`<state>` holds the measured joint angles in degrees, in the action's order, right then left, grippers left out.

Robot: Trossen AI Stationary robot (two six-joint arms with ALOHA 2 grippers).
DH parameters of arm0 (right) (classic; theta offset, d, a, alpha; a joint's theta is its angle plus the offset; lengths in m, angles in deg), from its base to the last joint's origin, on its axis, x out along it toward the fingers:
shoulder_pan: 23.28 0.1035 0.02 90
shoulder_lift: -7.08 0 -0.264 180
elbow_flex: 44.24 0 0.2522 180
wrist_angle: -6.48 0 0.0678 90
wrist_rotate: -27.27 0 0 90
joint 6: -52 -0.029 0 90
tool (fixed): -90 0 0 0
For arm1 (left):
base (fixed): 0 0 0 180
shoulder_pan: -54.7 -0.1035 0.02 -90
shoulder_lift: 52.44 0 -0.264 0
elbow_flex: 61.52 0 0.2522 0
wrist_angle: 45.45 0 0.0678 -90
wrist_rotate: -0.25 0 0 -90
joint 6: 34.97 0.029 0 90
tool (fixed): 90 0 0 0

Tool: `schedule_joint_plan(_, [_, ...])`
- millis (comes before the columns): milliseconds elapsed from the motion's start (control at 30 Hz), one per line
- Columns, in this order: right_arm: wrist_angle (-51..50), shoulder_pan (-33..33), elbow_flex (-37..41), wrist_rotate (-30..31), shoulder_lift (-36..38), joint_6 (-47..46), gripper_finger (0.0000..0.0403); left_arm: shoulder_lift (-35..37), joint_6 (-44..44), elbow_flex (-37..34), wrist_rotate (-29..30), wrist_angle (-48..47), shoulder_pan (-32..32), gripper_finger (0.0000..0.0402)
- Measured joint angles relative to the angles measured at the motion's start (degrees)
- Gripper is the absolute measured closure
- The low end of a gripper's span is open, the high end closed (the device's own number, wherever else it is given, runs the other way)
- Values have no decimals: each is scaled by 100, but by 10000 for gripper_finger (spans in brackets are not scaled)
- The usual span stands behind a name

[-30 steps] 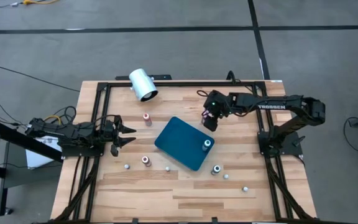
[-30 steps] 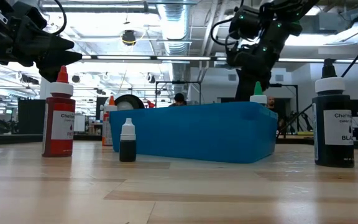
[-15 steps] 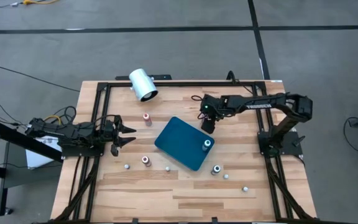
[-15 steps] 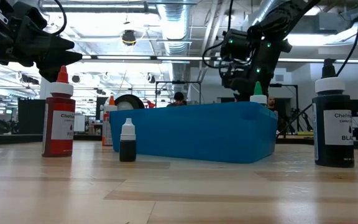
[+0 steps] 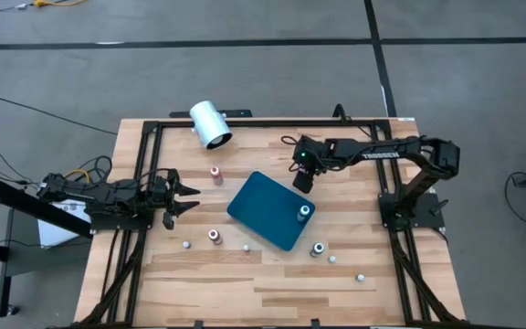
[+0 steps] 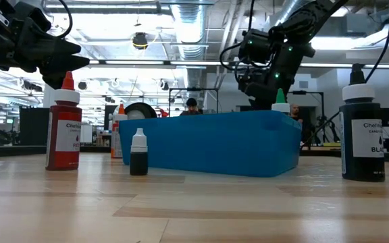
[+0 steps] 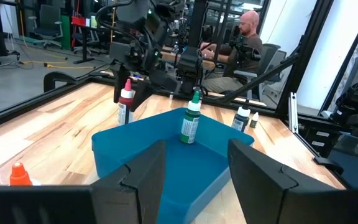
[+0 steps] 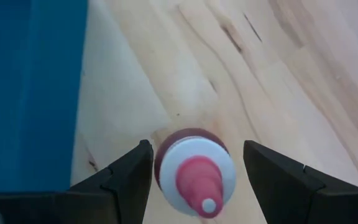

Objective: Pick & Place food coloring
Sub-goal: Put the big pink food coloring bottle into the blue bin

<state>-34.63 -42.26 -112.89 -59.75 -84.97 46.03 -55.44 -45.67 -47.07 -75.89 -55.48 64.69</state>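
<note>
Several small food coloring bottles stand on the wooden table. One with a red top (image 8: 194, 171) stands just beyond the far right corner of the teal tray (image 5: 268, 210). My right gripper (image 8: 196, 149) hangs open over it, pointing steeply down, a finger on either side of its cap without touching; in the high view the gripper (image 5: 304, 175) hides it. A green-topped bottle (image 5: 304, 212) stands upright in the tray's right end. My left gripper (image 5: 185, 195) waits open and level at the table's left side.
Other bottles stand loose: a red one (image 5: 215, 172) left of the tray, another red one (image 5: 215, 236) and a dark one (image 5: 319, 248) near its front, and tiny ones toward the near edge. A white cylinder (image 5: 210, 124) lies at the far edge. A person (image 7: 244, 37) sits beyond the table.
My right gripper has come down toward the table by the tray's far right corner and shifted a little toward the table's left, its arm reaching farther out. My left arm and the bottles have kept still.
</note>
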Motion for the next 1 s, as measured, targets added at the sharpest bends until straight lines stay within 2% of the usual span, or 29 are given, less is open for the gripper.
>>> schedule_joint_plan(200, [-22,1,0,13,0,-2,176,0,-1,0,3,2,0,236])
schedule_joint_plan(533, [-22,2,0,11,2,-4,275,0,-1,0,5,2,1,236])
schedule_joint_plan(633, [-22,2,0,11,2,-10,274,0,0,0,7,1,1,236])
schedule_joint_plan(800, [-49,2,2,9,36,-160,249,0,0,0,7,2,0,236])
schedule_joint_plan(1000, [-289,2,-180,-1,237,-129,274,2,0,0,12,-3,2,236])
